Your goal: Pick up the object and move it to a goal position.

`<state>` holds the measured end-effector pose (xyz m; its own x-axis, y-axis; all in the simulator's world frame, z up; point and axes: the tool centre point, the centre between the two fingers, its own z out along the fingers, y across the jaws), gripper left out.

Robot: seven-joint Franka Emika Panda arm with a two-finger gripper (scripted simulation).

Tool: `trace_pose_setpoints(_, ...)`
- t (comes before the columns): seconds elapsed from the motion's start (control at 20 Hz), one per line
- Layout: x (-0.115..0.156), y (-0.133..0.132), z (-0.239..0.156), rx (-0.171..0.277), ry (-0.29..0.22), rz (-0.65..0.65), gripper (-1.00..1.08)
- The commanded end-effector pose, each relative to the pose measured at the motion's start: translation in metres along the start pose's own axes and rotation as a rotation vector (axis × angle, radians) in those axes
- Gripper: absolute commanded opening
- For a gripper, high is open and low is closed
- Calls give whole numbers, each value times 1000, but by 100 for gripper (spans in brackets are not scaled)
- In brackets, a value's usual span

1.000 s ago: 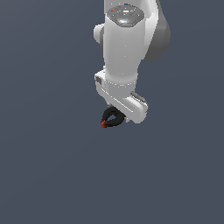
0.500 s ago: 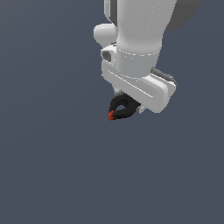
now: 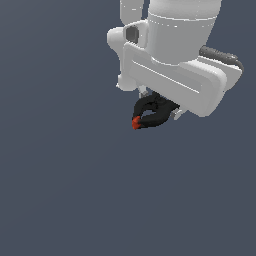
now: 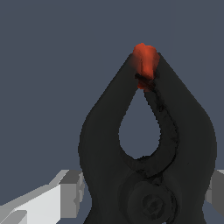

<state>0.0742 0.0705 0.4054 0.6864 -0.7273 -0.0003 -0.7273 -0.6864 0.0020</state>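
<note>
The object [image 3: 150, 114] is a small black clamp with looped handles and a red-orange tip [image 3: 135, 123]. It hangs under the big white arm, held in my gripper [image 3: 159, 111], which is shut on it; the hand's body hides most of the fingers. In the wrist view the object [image 4: 148, 148] fills the picture, red tip [image 4: 144, 61] pointing away from the camera. A white finger [image 4: 48, 203] shows on one side of it, and a sliver of the other finger [image 4: 217, 188] on the opposite side.
A plain dark grey-blue surface [image 3: 60, 190] fills the background in both views. No other objects, edges or markers show.
The arm has come closer to the exterior camera and shifted towards that view's right, carrying the object with it. The grip on the clamp is unchanged.
</note>
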Motion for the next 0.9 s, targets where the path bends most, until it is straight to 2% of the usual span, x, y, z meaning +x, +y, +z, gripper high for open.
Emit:
trace_pose_setpoints(0.0, 0, -5, -11, 1, 1, 0, -100)
trace_pose_setpoints(0.85, 0, -16, -34, 2, 0, 0, -100)
